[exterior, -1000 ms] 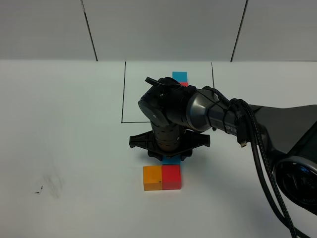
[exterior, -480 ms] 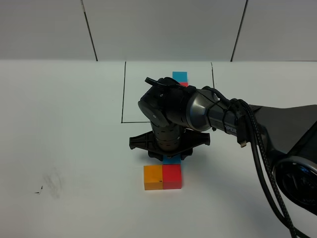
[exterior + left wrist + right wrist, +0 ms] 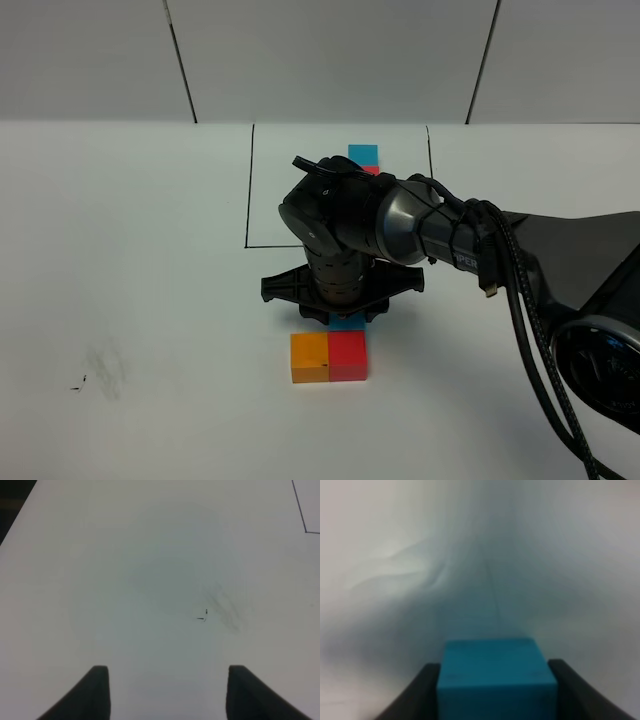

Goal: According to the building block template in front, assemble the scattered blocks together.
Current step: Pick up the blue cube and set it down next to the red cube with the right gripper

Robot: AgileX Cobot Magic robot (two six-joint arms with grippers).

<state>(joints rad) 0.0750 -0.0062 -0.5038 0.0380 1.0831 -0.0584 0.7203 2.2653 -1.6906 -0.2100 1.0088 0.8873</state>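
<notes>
With the right claw (image 3: pixel 495 690) gripping the blue cube (image 3: pixel 496 672) just behind the red cube (image 3: pixel 346 357), it should set it flush against the red cube before letting go, while the left claw (image 3: pixel 167 692) hangs open, empty.

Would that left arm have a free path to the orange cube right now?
Probably yes. The orange cube shows its left face bare toward open table, with nothing lying there. The right pincer sits behind the pair, closed on the blue cube. The red cube blocks only the other side.
</notes>
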